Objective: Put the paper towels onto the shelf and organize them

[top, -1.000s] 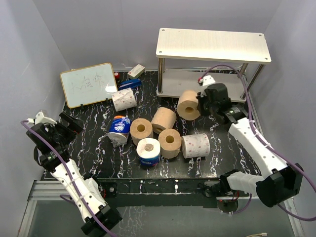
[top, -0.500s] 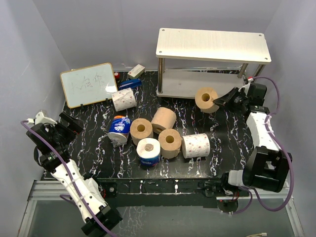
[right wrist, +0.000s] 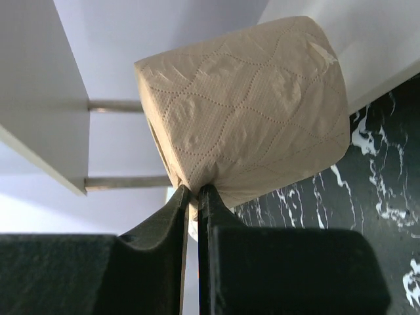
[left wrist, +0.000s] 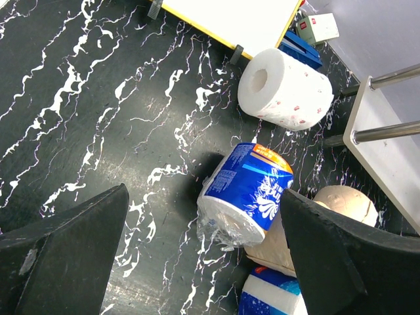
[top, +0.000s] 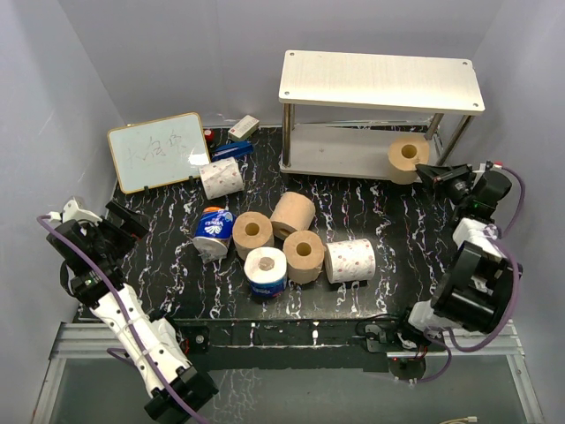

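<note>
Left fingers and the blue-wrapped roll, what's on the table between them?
Nothing, just bare black marbled tabletop between the open left fingers and the blue-wrapped roll; the left wrist view shows it, the top view too.

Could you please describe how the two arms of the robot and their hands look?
Both arms, left and right, have white shells between black joints, and a thin purple cable runs along each. The left hand and the right hand are matte black, each with two wedge-shaped fingers tapering to the tip. No markings are legible.
</note>
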`<move>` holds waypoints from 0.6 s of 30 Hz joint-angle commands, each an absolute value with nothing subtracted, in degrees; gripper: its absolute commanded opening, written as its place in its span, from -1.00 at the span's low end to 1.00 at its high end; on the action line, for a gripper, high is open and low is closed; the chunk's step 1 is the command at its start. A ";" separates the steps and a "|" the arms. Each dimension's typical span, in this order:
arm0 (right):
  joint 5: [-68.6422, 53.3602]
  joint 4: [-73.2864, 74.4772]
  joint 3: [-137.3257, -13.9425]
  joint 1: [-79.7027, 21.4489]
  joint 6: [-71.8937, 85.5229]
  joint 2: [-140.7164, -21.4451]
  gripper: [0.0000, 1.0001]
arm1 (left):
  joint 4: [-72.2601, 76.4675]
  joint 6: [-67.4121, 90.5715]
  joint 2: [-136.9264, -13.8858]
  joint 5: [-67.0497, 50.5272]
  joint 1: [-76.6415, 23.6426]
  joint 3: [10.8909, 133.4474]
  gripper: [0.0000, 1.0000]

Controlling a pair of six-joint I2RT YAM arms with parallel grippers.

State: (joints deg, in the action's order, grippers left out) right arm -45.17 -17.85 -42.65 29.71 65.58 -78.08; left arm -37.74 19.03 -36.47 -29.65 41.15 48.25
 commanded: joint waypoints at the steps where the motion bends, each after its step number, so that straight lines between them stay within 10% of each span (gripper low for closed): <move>1: -43.55 -34.15 -46.07 32.25 76.88 -83.96 -1.00 | -37.54 18.63 -36.58 -31.11 41.40 48.45 0.96; 18: -47.18 -49.73 -63.86 33.66 87.17 -108.70 -1.00 | -37.57 18.91 -35.36 -30.32 41.50 48.38 0.96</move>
